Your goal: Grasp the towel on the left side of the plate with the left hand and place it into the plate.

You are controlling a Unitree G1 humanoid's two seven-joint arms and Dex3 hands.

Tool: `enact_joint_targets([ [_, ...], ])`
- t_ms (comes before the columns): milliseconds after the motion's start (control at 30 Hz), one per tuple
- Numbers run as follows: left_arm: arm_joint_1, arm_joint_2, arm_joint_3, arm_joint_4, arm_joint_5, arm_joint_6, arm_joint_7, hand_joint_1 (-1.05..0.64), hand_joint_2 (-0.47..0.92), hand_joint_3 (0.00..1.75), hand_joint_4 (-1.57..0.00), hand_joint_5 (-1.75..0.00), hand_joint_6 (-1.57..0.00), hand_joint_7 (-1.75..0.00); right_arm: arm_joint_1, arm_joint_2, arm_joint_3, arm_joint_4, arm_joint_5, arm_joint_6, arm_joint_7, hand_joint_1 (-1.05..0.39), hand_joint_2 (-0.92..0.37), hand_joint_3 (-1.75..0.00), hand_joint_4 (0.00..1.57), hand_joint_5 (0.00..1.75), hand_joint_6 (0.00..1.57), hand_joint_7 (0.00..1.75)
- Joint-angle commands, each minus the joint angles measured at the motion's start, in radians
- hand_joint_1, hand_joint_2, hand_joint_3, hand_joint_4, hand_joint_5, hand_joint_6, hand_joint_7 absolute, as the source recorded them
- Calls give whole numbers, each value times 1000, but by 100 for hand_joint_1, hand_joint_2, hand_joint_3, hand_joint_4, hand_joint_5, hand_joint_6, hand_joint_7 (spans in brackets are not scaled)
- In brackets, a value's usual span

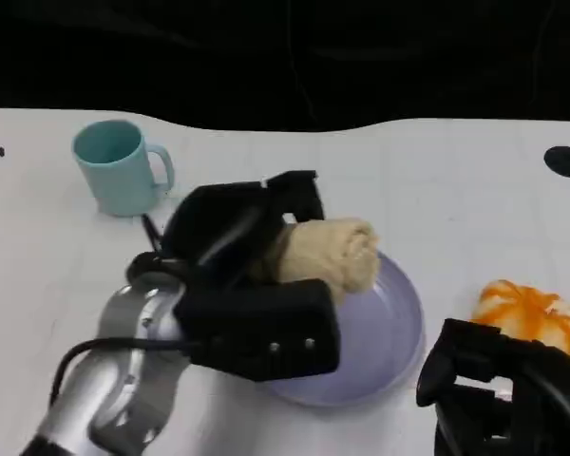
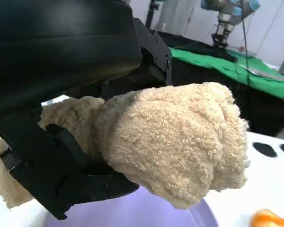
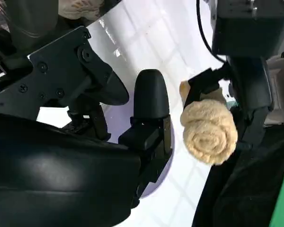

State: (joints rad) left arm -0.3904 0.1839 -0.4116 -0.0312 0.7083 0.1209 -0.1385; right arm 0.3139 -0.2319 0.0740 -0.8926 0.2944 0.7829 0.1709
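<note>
A rolled beige towel (image 1: 331,255) is held by my left hand (image 1: 242,237) just above the left rim of the lavender plate (image 1: 385,332). In the left wrist view the black fingers (image 2: 66,175) wrap the towel (image 2: 180,142) from both sides, with the plate (image 2: 142,213) below it. The right wrist view shows the towel roll (image 3: 209,130) gripped end-on, lifted off the table. My right hand (image 1: 503,389) sits low at the front right, beside the plate, holding nothing; its fingers (image 3: 150,101) are nearly shut.
A light blue mug (image 1: 119,166) stands at the back left. An orange-and-white pumpkin-like object (image 1: 532,313) lies right of the plate, just behind my right hand. The white table (image 1: 456,190) ends at a dark edge at the back.
</note>
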Motion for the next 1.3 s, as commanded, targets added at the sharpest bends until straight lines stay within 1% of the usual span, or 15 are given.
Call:
enact_joint_targets([
  [33,-39,-37,-45,18,38,39,-20,-21,50,105,-91,-175,-70,-174,12,-11,-14,-13,13,-6,7,-9,-53,-128,72,175,63,160],
  [133,-53,-57,-65,38,49,62,-31,-19,52,99,-89,-175,-70,-171,12,-11,-15,-15,12,-4,9,-9,-53,-127,72,175,63,160],
  [267,-65,-75,-74,57,39,83,-56,-18,56,93,-84,-175,-77,-137,13,-9,-10,-12,8,-12,10,-9,-53,-126,72,175,63,159],
  [333,-70,-81,-78,60,39,103,-77,-18,56,93,-83,-175,-78,-132,11,-7,-7,-13,7,-8,7,-9,-54,-127,72,175,63,159],
  [367,-77,-81,-84,61,42,125,-107,-20,61,81,-75,-171,-78,-110,9,-6,-4,-16,5,-4,3,-9,-53,-126,72,175,63,159],
  [400,-83,-79,-90,60,45,143,-133,-22,73,55,-62,-162,-78,-76,8,-5,-1,-17,3,-1,0,-9,-53,-126,72,175,63,159],
  [433,-89,-71,-98,58,50,156,-162,-22,82,38,-58,-158,-81,-57,7,-4,0,-18,3,0,-2,-9,-53,-126,72,175,63,159],
  [500,-95,-47,-111,50,61,157,-197,-31,90,15,-53,-124,-74,-23,6,-1,0,-18,5,0,-3,-8,-54,-127,72,175,63,159],
  [533,-102,-26,-125,46,78,154,-224,-34,91,12,-53,-114,-72,-16,6,-2,1,-16,4,-6,-2,-8,-54,-127,72,175,63,159],
  [600,-114,2,-148,40,105,157,-276,-47,92,15,-45,-59,-54,-4,6,-3,1,-13,2,-12,0,-8,-54,-127,72,175,63,159],
  [700,-115,26,-164,29,126,150,-309,-61,92,13,-35,-24,-34,0,7,-5,1,-10,1,-18,3,-8,-54,-127,72,175,63,160],
  [800,-109,38,-167,15,131,146,-320,-78,92,15,-22,-13,-16,0,8,-6,-2,-13,2,-17,3,-8,-54,-127,72,175,63,160],
  [900,-105,51,-164,-8,133,150,-335,-89,92,21,-16,-11,-8,0,9,-3,-7,-13,9,-13,3,-8,-54,-127,72,175,63,160],
  [1067,-93,75,-136,-52,108,157,-374,-96,92,25,-12,-10,-7,0,11,-2,-4,-9,8,-18,4,-8,-53,-127,72,175,63,159],
  [1300,-44,123,-40,-166,2,156,-428,-87,92,22,-18,-14,-14,-4,4,-3,-7,1,8,-24,6,-9,-54,-126,73,175,63,159],
])
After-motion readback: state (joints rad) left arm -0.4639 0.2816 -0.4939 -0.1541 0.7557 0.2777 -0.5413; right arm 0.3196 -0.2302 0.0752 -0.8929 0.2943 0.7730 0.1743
